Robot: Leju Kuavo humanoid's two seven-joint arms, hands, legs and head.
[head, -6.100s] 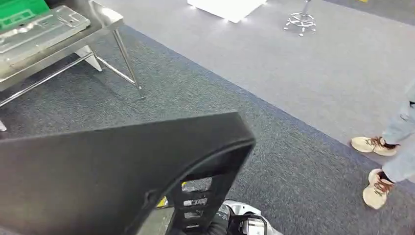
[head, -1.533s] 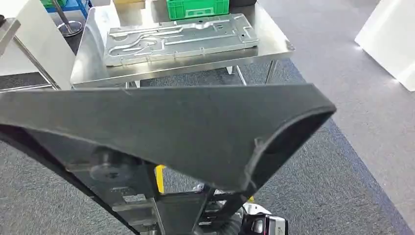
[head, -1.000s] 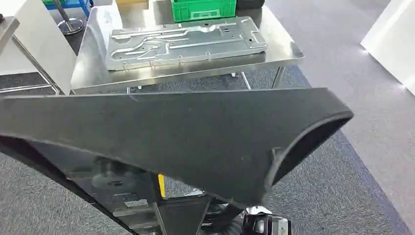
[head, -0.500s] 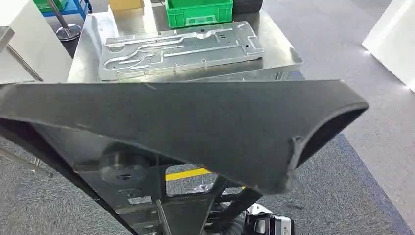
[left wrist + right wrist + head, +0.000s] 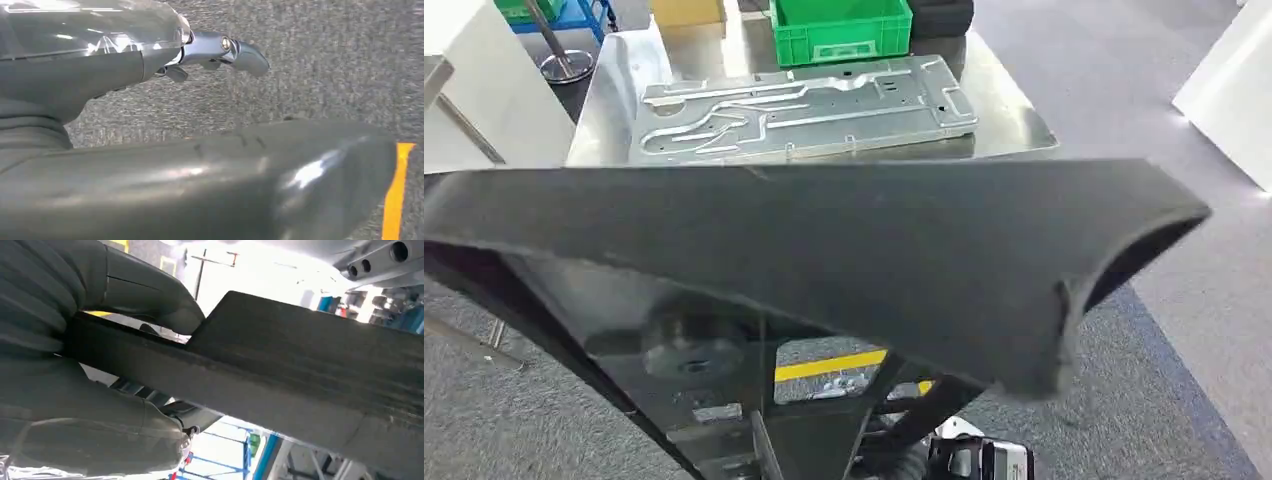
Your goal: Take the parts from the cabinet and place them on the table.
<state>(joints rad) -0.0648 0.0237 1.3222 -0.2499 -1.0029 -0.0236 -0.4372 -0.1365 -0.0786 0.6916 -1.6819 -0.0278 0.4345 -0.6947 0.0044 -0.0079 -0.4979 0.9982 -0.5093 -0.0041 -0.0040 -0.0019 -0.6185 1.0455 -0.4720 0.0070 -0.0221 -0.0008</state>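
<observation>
The right hand [image 5: 90,365] is gripping the large black moulded part [image 5: 824,260] by one edge: in the right wrist view the thick thumb is lying along the upper face while the rest of the hand is wrapping under it, so the edge is clamped between them. The left hand [image 5: 100,75] is open and empty, its rounded glossy thumb and its visible fingers [image 5: 225,50] sticking out over the carpet.

The part is spanning the head view close to the camera, carried level across the robot's front, with yellow floor tape [image 5: 829,365] showing through its cut-outs.

Compared with six seconds ago, when the steel table [image 5: 1014,120] was off at the far left corner, the whole view has been swinging round and closing in. The table is now standing dead ahead, just beyond the part's far edge. The carry looks nearly over, with set-down to follow.

Farther off, a stamped metal panel [image 5: 804,105] is lying on the tabletop, with a green crate [image 5: 839,28] behind it.
</observation>
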